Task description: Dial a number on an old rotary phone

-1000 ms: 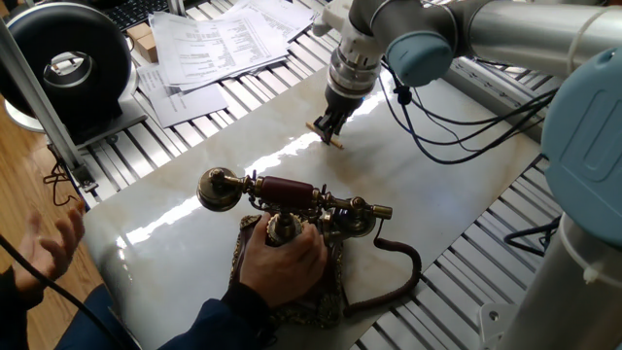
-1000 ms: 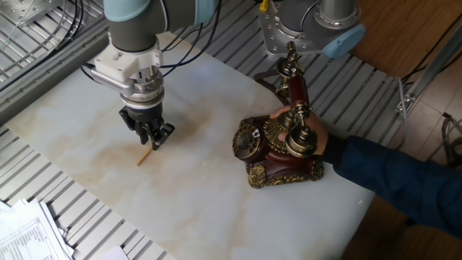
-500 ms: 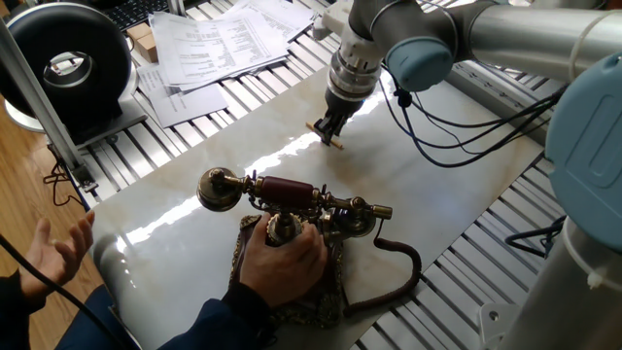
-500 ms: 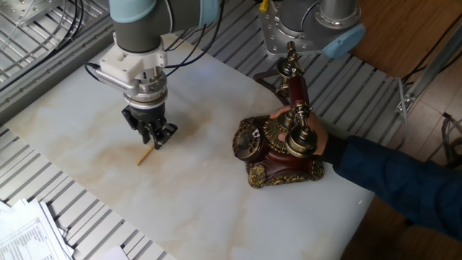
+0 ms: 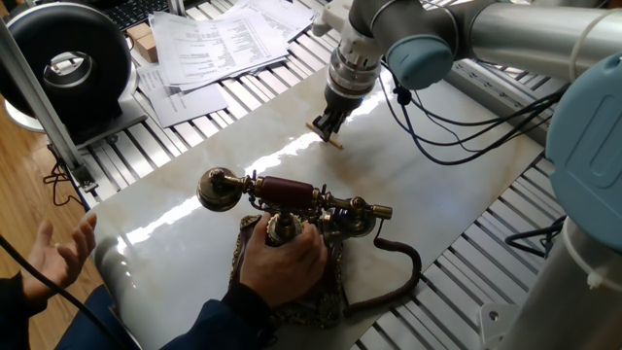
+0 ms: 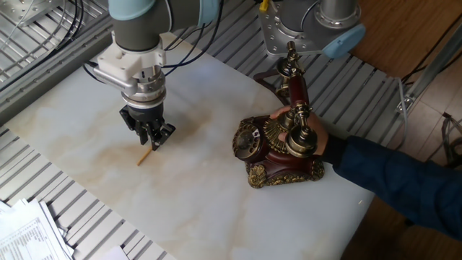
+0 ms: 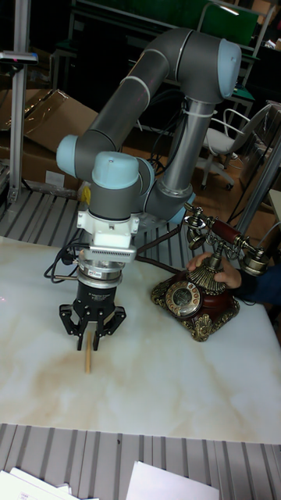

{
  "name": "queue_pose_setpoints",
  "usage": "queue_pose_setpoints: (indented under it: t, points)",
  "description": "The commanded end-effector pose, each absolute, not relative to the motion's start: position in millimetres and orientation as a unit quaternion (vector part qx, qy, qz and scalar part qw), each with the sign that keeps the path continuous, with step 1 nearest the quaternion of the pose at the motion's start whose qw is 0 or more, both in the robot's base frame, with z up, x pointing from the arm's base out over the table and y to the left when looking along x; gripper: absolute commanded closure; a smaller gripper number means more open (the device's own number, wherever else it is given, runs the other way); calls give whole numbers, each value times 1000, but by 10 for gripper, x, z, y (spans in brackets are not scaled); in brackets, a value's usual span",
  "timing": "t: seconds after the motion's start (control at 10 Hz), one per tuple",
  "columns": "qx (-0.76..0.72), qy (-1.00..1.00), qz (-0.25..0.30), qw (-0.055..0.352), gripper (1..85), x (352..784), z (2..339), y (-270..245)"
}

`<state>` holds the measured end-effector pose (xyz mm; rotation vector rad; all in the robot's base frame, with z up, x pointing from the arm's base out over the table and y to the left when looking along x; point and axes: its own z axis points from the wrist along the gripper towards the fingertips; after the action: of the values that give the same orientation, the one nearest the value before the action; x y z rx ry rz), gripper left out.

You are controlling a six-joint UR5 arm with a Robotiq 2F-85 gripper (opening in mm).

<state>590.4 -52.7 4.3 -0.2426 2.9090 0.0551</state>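
Note:
The old rotary phone (image 5: 289, 194) stands at the near side of the marble slab, its handset resting across the cradle. A person's hand (image 5: 283, 257) steadies its base. The brass dial (image 6: 247, 142) faces the slab's open middle and also shows in the tall view as the dial (image 7: 183, 298). My gripper (image 6: 151, 137) points straight down, well to the left of the phone (image 6: 278, 148), shut on a small wooden stick (image 6: 144, 157) whose lower end reaches the slab. The same gripper (image 5: 328, 126) and gripper (image 7: 92, 334) hold the stick (image 7: 88, 358) nearly upright, a hand's width or more from the phone (image 7: 199, 293).
A brown cord (image 5: 394, 277) curls off the phone's right side. Papers (image 5: 209, 44) and a black round device (image 5: 68, 63) lie beyond the slab on the slatted table. A person's other hand (image 5: 58, 255) hovers at the left edge. My own arm's base (image 6: 314, 29) stands behind the phone.
My gripper with the stick has stayed still over the slab. The person's free hand at the left edge moved a little. The phone has stayed put.

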Motion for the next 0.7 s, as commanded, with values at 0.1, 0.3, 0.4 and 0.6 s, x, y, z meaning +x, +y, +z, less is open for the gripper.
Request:
queue_pose_setpoints:
  t: [0.1,0.3,0.4,0.6]
  points:
    - [-75,990,22,118,520,5948,66,-509]
    - [-75,990,23,119,527,5954,60,-506]
    - [-76,990,23,121,527,5967,50,-508]
    - [-76,990,21,121,540,5968,40,-519]
